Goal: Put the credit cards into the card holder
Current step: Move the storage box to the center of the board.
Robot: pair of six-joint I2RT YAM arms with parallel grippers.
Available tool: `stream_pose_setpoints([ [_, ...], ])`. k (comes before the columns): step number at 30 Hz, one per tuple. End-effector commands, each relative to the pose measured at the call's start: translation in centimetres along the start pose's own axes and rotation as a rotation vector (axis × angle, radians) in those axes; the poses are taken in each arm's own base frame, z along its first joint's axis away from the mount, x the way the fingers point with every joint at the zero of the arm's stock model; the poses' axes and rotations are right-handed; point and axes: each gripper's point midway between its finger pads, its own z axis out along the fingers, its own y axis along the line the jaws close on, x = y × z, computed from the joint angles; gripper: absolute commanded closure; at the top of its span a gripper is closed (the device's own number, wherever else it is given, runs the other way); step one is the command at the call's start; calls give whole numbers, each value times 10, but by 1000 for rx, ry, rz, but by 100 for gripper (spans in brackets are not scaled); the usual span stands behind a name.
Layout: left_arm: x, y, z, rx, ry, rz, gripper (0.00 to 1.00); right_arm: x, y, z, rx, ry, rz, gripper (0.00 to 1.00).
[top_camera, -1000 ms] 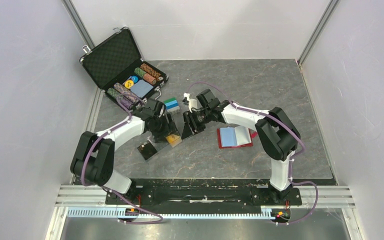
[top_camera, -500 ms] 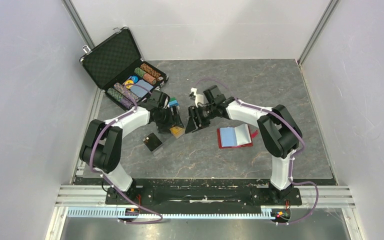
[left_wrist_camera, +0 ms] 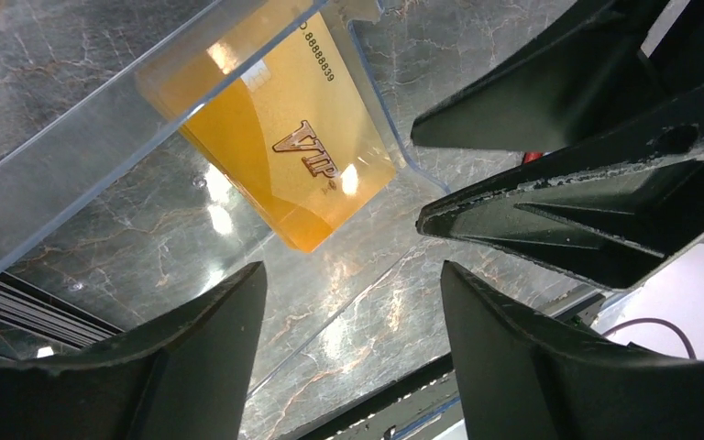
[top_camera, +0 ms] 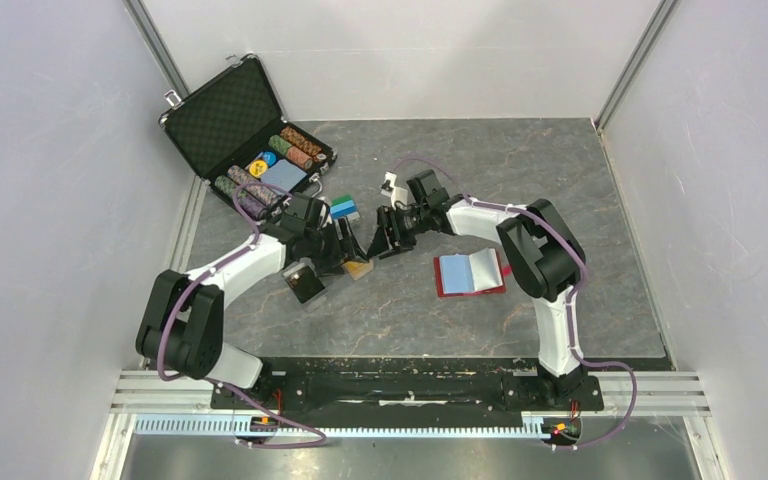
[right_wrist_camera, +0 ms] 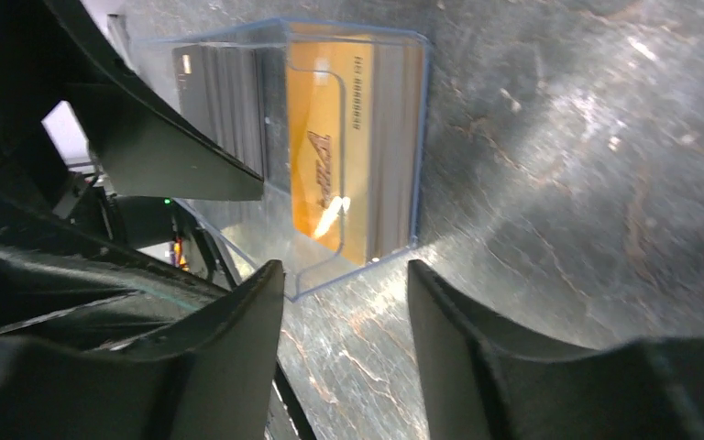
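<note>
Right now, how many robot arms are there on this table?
2. The left arm rises from the near left, the right arm from the near right. The left gripper and right gripper meet mid-table at a clear card box. None looks hidden.

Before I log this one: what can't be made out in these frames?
- Number of credit cards in the clear box: both wrist views, stacked face-on, glare.
- Slots of the card holder: top view only, too small.
</note>
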Motion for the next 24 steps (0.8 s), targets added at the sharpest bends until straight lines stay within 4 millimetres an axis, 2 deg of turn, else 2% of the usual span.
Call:
stream_pose_setpoints([
  [1,-7,-10,4,40,-8,-12,26,-5,22,9,-78,5,-29,52],
  [5,-8,-4,2,-5,-1,14,27,15,33,10,-101,48,-24,63],
  [9,-10,5,-6,-70,-21,29,25,36,37,6,-97,87,-4,70],
  [14,-8,16,-11,-111,-24,24,27,56,51,3,-131,142,21,75],
  [19,-5,19,-11,-114,-14,10,36,56,71,-2,-192,150,6,74],
  [24,1,15,-8,-74,5,-3,47,43,74,-6,-173,108,-26,73],
])
